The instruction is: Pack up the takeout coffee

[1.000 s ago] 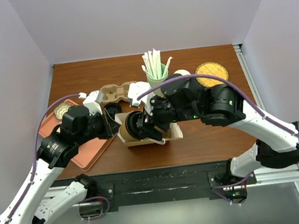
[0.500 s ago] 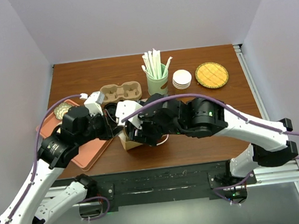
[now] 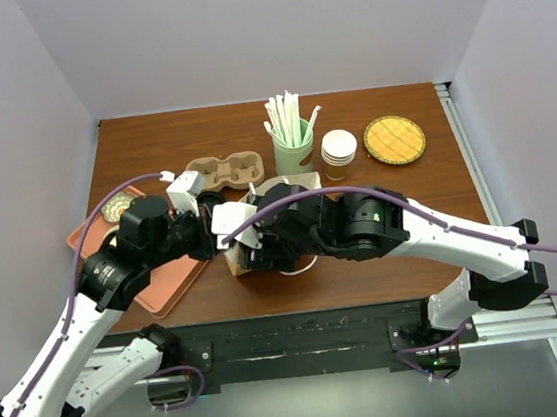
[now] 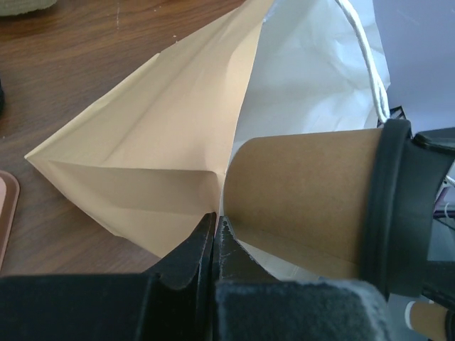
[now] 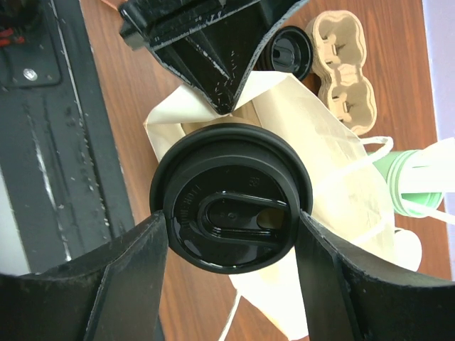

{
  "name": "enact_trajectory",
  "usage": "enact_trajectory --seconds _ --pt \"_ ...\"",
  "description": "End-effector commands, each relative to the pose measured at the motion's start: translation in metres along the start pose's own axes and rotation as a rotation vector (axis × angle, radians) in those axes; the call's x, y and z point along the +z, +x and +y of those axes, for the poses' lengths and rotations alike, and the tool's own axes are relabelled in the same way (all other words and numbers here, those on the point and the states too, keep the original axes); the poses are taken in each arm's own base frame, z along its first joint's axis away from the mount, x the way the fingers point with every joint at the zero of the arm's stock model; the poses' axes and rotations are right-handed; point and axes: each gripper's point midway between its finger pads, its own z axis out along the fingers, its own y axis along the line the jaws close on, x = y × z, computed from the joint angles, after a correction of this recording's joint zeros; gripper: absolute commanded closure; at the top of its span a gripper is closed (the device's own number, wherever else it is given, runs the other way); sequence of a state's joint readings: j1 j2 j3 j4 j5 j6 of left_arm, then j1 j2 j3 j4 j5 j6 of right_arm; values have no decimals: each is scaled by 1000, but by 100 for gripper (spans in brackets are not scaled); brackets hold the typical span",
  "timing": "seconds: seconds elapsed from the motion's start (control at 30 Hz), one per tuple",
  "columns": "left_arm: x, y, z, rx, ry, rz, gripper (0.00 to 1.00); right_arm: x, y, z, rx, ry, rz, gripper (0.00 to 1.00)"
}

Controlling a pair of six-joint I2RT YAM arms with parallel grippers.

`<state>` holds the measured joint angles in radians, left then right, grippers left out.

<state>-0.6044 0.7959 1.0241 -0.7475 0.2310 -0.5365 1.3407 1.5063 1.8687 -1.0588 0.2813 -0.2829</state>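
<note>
I count one black-lidded brown paper cup [image 5: 231,206] in my right gripper [image 5: 231,217], one tan paper bag [image 5: 334,163] just beyond it, one green cup of straws [image 3: 293,153], one orange plastic tray [image 3: 171,281].

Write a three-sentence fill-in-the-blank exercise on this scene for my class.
1. The right pincer grips the takeout coffee by its black ____.
2. The left pincer is shut on the rim of the paper ____.
3. The orange tray lies on the robot's ____ side.
Missing words: lid, bag, left.
</note>
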Motion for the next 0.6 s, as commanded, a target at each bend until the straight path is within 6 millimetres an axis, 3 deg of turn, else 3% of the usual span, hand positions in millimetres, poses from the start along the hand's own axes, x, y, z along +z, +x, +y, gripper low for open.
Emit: enact_trajectory --seconds 0.0,0.2,0.33,0.43,0.57 --pt "-1 -23 -27 157 143 -71 100 -1 -1 -11 -70 48 6 59" --pt "-1 -25 -31 225 163 -58 100 6 11 -6 -68 42 46 59" --pt "-3 -19 -23 253 140 -48 100 -3 12 -15 -75 78 53 59" --pt "-7 -21 -21 265 116 -39 100 -12 13 -12 -82 41 57 57" --pt "-8 -25 -20 276 99 -34 100 -13 42 -8 -113 36 141 57"
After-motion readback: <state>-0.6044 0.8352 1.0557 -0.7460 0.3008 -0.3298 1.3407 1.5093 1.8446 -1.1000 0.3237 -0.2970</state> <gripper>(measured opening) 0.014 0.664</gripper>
